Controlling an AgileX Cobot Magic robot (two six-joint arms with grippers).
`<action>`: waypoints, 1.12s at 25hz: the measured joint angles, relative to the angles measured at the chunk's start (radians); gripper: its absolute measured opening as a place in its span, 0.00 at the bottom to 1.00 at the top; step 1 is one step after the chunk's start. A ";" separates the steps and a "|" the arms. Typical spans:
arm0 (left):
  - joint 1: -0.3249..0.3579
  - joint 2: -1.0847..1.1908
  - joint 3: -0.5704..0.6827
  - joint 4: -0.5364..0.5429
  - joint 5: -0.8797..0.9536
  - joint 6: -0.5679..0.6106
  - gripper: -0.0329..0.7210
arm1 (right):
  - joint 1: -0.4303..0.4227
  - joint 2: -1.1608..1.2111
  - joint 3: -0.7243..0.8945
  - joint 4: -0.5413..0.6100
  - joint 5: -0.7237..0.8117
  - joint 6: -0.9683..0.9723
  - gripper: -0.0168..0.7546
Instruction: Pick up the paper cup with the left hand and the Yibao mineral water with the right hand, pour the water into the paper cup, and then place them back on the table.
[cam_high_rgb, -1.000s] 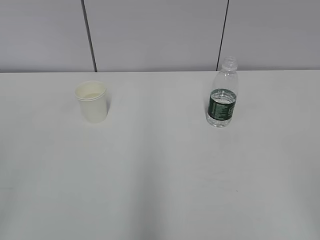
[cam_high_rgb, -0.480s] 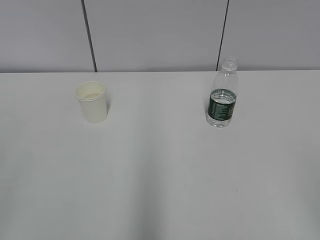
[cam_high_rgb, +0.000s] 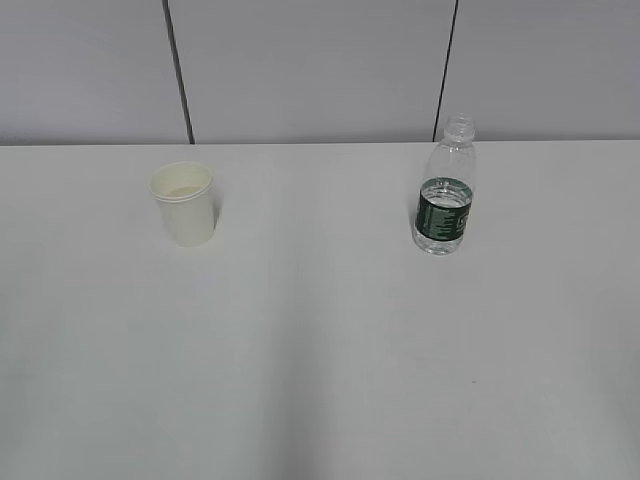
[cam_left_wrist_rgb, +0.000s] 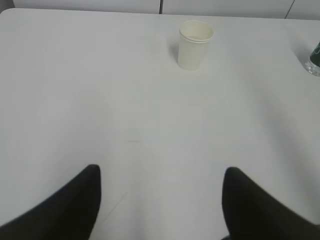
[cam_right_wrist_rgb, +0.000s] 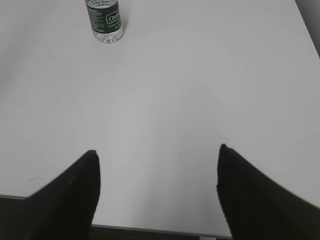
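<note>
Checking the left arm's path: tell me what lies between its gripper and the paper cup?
Nothing: in the left wrist view only bare table separates the open left gripper from the paper cup.

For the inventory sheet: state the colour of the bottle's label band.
Dark green with white print, on the Yibao mineral water; clearest in the right wrist view.

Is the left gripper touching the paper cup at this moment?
Apart. The left wrist view shows the left gripper open at the bottom edge and the cup standing far ahead, with bare table between them.
</note>
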 joint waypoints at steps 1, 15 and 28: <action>0.000 0.000 0.000 0.000 0.000 0.000 0.66 | 0.000 0.000 0.000 0.000 0.000 0.000 0.71; 0.000 0.000 0.000 0.000 0.000 0.000 0.64 | 0.000 0.000 0.000 0.000 -0.002 0.000 0.71; 0.000 0.000 0.000 0.000 0.000 0.000 0.63 | 0.000 0.000 0.000 0.000 -0.002 0.000 0.71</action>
